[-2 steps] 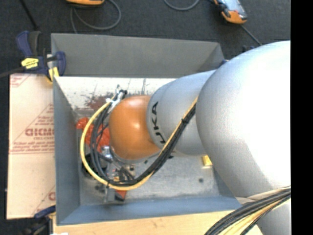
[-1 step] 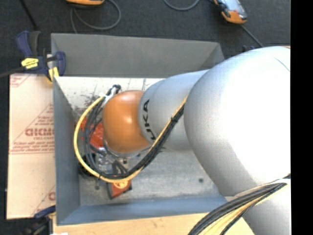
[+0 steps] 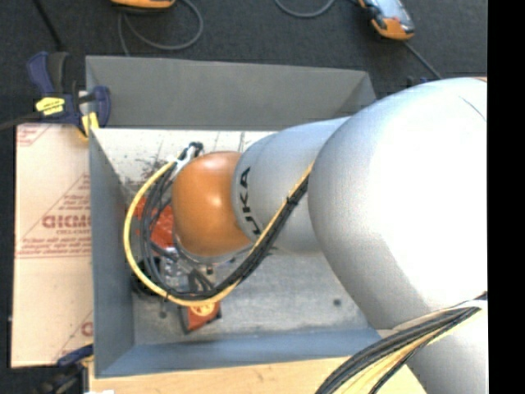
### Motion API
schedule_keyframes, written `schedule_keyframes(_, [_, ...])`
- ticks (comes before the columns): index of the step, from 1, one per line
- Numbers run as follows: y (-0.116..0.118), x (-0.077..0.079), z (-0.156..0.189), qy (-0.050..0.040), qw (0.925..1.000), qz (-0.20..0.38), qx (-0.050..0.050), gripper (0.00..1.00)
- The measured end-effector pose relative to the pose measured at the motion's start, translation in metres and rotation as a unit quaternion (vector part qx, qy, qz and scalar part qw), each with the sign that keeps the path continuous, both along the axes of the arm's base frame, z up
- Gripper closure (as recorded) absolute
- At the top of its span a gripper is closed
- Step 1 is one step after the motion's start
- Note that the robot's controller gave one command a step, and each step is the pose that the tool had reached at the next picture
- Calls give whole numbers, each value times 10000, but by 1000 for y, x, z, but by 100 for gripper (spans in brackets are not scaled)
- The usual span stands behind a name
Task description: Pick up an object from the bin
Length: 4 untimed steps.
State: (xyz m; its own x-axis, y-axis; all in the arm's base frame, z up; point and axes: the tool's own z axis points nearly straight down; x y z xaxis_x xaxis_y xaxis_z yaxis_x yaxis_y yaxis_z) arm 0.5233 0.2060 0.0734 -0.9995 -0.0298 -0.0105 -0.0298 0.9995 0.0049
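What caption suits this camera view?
Arm deep in the grey bin, gripper beside a red-orange thing near the front wall.

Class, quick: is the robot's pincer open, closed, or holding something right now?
Pincer: cannot be told; it is low in the bin, left half.

Light falls bright and even from above, so the big white rounded arm casing (image 3: 410, 195) at the right of the frame is nearly washed out along its upper curve. The orange domed wrist cover (image 3: 205, 203) carries a soft, broad sheen. The grey metal bin (image 3: 111, 253) has deep shadow on its floor beneath that cover, left of centre, and its left wall is shaded.
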Motion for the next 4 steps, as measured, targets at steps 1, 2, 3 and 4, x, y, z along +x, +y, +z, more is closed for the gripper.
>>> schedule_keyframes(1, [6, 7, 37, 82, 10000, 27, -36, 100])
schedule_keyframes(2, [10, 16, 55, -9, 9999, 121, -6, 100])
schedule_keyframes(3, [-11, -5, 54, 75, 9997, 234, -39, 100])
schedule_keyframes(4, [4, -10, 110, 67, 9994, 324, -42, 100])
